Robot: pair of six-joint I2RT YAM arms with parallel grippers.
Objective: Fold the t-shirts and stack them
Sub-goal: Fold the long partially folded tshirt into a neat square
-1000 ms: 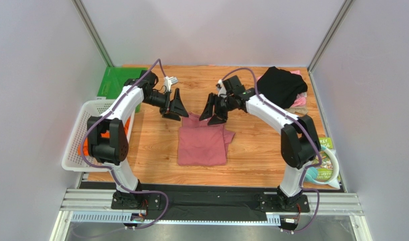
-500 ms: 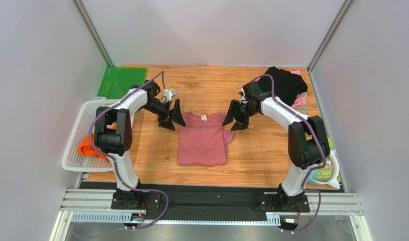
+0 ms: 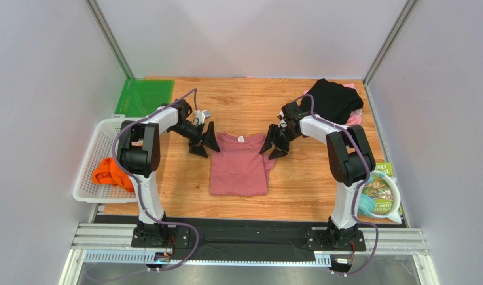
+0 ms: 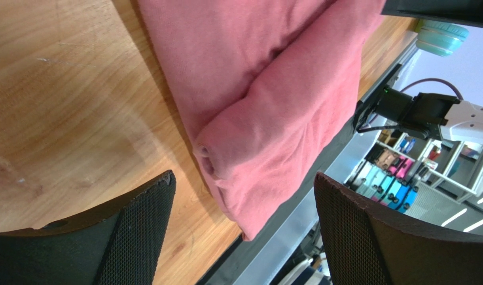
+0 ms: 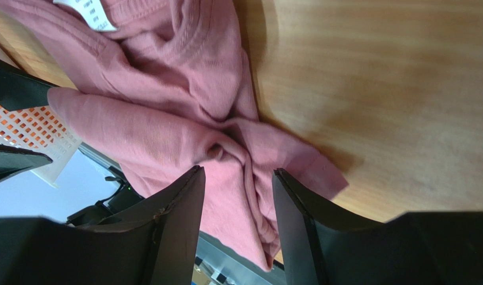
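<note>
The dusty-rose t-shirt (image 3: 239,169) lies folded into a rough rectangle in the middle of the wooden table (image 3: 303,184), collar toward the far side with its white neck label (image 3: 241,139) face up. One sleeve (image 3: 271,161) bunches out past its right edge.

The left gripper (image 3: 204,144) hangs just off the shirt's far-left corner, its fingers spread wide and holding nothing. The left wrist view shows the folded edge of the cloth lying in the gap between them. The right gripper (image 3: 273,146) sits at the far-right corner, jaws likewise apart and empty, with the crumpled sleeve below and between its fingers in the right wrist view. Whether either touches the cloth cannot be told. Both arms reach forward and bend inward, so the two grippers face each other across the collar.

A black t-shirt (image 3: 333,101) is heaped in the far-right corner of the table over a pale pink one (image 3: 353,120). An orange t-shirt (image 3: 111,172) lies in the white mesh basket (image 3: 95,142) at the left edge, beyond which rests a green board (image 3: 144,97). A printed packet (image 3: 380,193) lies at the right edge. Plain pale walls enclose the table on three sides.
</note>
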